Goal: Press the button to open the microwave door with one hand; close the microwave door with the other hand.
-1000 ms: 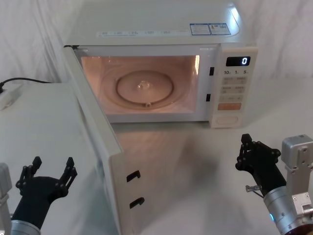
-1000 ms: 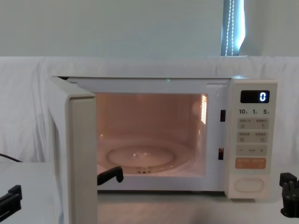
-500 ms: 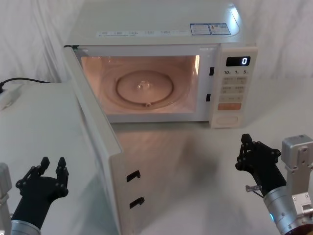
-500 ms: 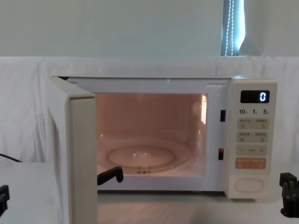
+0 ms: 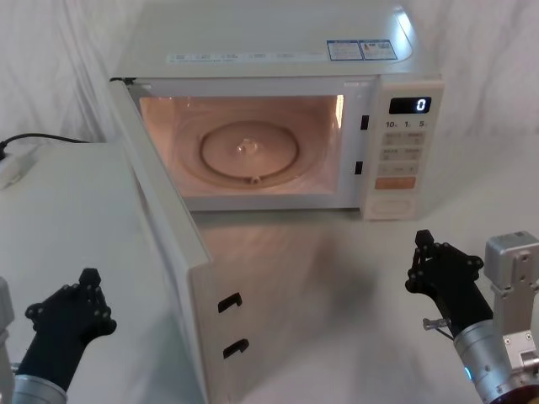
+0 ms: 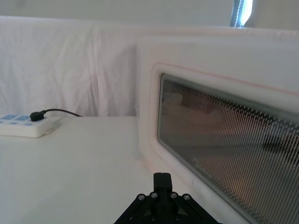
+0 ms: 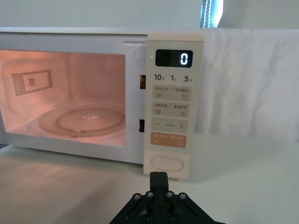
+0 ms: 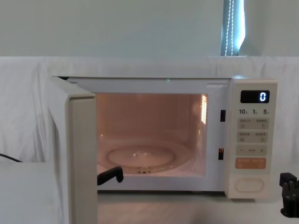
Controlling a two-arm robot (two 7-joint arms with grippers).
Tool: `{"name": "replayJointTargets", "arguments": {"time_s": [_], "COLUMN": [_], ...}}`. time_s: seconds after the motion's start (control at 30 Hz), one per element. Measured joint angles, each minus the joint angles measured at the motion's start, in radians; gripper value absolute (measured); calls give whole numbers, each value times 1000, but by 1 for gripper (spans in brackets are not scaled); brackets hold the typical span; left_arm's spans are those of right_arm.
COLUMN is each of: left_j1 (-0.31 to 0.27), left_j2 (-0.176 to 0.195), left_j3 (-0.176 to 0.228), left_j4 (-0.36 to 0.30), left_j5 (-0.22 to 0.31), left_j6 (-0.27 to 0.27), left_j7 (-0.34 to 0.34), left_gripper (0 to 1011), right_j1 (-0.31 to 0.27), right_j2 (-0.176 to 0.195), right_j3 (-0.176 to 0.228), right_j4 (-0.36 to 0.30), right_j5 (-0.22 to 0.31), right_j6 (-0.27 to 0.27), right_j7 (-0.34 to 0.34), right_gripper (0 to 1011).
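Note:
The microwave door [image 5: 160, 220] stands swung wide open toward me on the left, its latch hooks showing on the near edge [image 8: 82, 158]. In the left wrist view its outer face with the dark window [image 6: 224, 140] is close ahead. My left gripper [image 5: 88, 278] is shut and empty, low on the table just outside the door, tip [image 6: 162, 177] pointing at it. The lit cavity holds a glass turntable [image 5: 248, 151]. The pill-shaped button [image 5: 389, 204] [image 7: 168, 164] [image 8: 246, 185] sits at the bottom of the control panel. My right gripper [image 5: 422, 242] [image 7: 158, 176] [image 8: 288, 180] is shut, short of the button.
A white power strip [image 5: 13, 164] [image 6: 23, 127] with a black cable lies at the far left of the table. White cloth hangs behind the microwave. Bare tabletop [image 5: 337, 278] lies between the open door and my right gripper.
My left gripper's fingers have closed from wide open to shut and slid out past the left edge of the chest view. The door, the button and my right arm have not moved.

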Motion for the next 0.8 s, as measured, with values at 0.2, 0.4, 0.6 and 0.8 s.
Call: {"name": "replayJointTargets", "arguments": {"time_s": [0.2,0.4,0.6,0.8], "left_j1": [5,10,3,10], "left_j2": [1,17,28,38], "left_j3": [-18,-22,-19,-16], "left_j4": [-36,-89,-124,-152], "left_j5": [-22,-45,-74,-79], "left_j6": [34,75,110,120], "left_j7": [-41,-101,-129,-128], "left_gripper": [0,0,0,0], "right_j1": [0,0,0,0], "right_j2": [0,0,0,0], "right_j3": [0,0,0,0], "right_j4": [0,0,0,0], "right_j5": [0,0,0,0], "right_j6": [0,0,0,0], "right_j7": [0,0,0,0], "right_gripper": [0,0,0,0]}}
